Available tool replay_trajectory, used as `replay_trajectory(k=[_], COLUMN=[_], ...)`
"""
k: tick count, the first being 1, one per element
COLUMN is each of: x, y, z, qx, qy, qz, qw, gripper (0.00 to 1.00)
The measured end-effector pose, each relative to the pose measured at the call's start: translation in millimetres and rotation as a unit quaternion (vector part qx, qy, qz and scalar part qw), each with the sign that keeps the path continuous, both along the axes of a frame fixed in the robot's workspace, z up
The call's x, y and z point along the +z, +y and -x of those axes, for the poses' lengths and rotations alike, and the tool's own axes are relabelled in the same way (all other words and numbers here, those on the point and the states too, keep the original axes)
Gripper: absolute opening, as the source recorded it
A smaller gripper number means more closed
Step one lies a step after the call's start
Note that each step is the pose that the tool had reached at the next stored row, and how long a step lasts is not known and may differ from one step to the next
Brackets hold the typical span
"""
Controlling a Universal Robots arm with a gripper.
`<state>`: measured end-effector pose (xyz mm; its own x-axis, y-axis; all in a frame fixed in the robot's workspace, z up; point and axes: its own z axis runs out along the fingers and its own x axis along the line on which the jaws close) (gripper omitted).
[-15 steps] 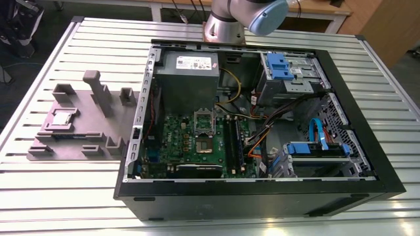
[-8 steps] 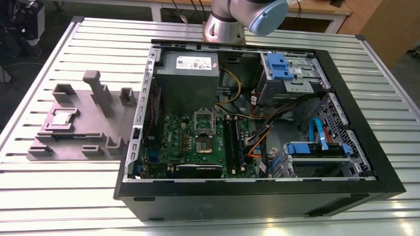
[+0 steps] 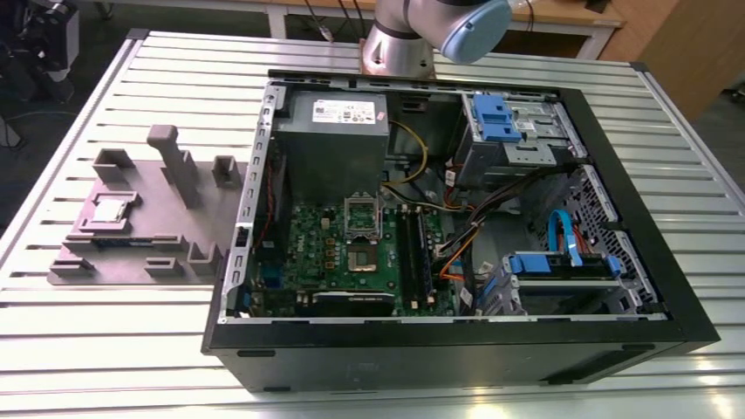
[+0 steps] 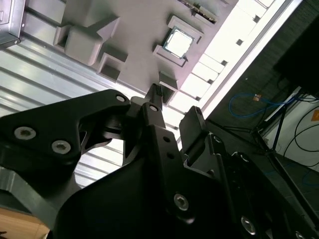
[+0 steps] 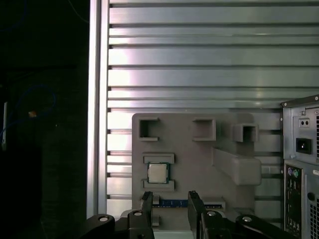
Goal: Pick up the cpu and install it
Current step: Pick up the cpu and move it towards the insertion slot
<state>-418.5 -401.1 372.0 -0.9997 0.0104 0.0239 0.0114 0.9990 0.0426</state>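
Open and empty, the pincer (image 5: 169,198) hangs well short of the cpu (image 5: 157,173) seated in the grey tray (image 5: 199,164) ahead, so it should probably centre over the chip, square its jaws to the two unblocked edges and descend straight.

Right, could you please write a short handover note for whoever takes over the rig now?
The gripper: fingers open, holding nothing, facing the grey fixture tray without touching it.
The cpu: lying in its pocket on the tray, at the exterior view's left of the computer case.
Done: nothing that shows.
Left: the cpu is not yet picked up or installed.
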Motion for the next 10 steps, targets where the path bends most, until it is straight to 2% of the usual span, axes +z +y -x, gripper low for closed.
replay_trajectory(k=[4,10], x=[-1.5,-3.4], y=[-0.1,-1.8], z=[0.2,2.9], qx=[0.027,0.029], qy=[0.0011,0.0015], qz=[0.0001,0.0000], qw=[0.99964,0.99957], gripper=[0.42,0.42])
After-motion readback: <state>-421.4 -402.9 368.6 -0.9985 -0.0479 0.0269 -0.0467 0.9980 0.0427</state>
